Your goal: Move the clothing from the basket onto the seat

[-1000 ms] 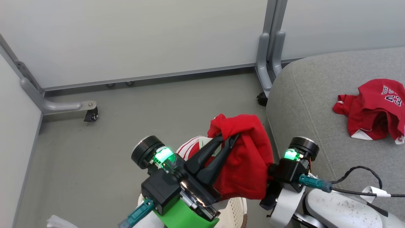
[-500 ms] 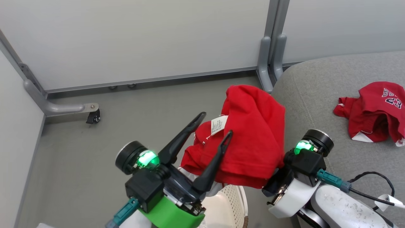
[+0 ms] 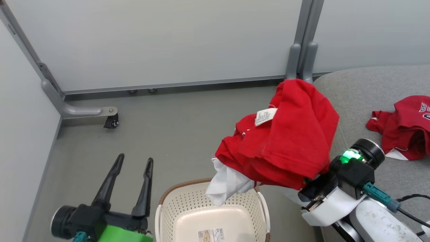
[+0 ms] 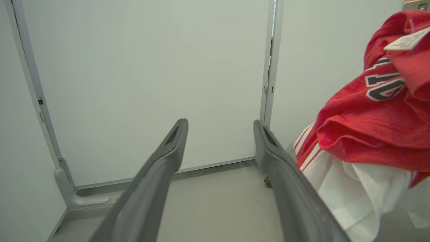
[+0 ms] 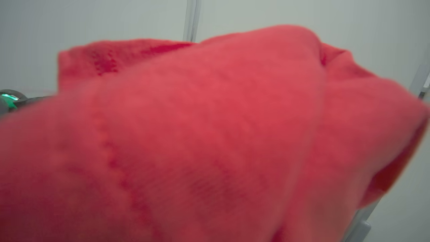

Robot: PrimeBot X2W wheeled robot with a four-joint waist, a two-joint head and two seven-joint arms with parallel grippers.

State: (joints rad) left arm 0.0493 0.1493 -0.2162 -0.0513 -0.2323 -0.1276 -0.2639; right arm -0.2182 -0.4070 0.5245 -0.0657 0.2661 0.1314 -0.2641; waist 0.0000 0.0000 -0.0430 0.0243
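A red garment (image 3: 292, 141) with white trim and a tag hangs in the air over the basket's right edge, beside the seat's corner. It drapes over my right gripper, whose fingers are hidden under the cloth; the wrist (image 3: 349, 168) shows below it. The same garment (image 5: 201, 134) blocks the right wrist view and appears at the right of the left wrist view (image 4: 369, 127). My left gripper (image 3: 134, 160) is open and holds nothing, low beside the basket (image 3: 161, 205). Inside the cream basket lies a paper label (image 3: 211, 234). A second red garment (image 3: 403, 131) lies on the grey seat (image 3: 356, 101).
Pale partition walls stand behind and to the left. A grey foot with a caster (image 3: 111, 121) juts onto the floor at left, and a grey post (image 3: 302, 57) rises by the seat's far corner. A cable (image 3: 410, 198) trails from my right arm.
My left gripper let go of the red garment, opened, and dropped to the lower left. The right arm carried the garment up and rightward, uncovering the basket. The camera also shifted.
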